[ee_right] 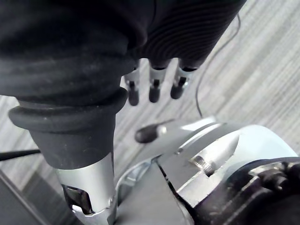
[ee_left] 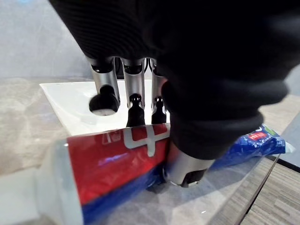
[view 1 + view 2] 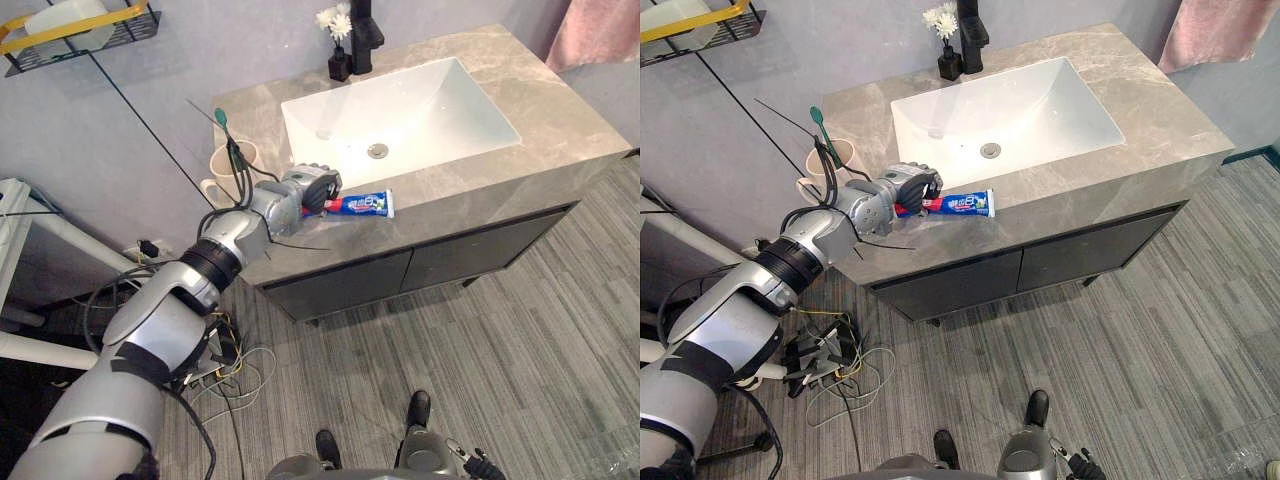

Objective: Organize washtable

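Note:
A red, white and blue toothpaste tube (image 3: 362, 205) lies level over the front strip of the grey stone washtable (image 3: 560, 110), just in front of the left part of the white sink (image 3: 400, 110). My left hand (image 3: 305, 190) is shut on its cap end, fingers (image 2: 135, 101) curled over the top and thumb (image 2: 185, 166) against the near side. Whether the tube rests on the stone or hangs just above it, I cannot tell. Behind the hand stands a beige cup (image 3: 235, 165) holding a green toothbrush (image 3: 222, 118). My right hand (image 1: 86, 183) hangs low over the striped floor, fingers relaxed and holding nothing.
A black faucet (image 3: 362, 35) and a small dark vase of white flowers (image 3: 338, 50) stand at the back of the sink. A wire shelf (image 3: 70, 30) hangs on the wall at far left. A pink towel (image 3: 600, 30) hangs at far right.

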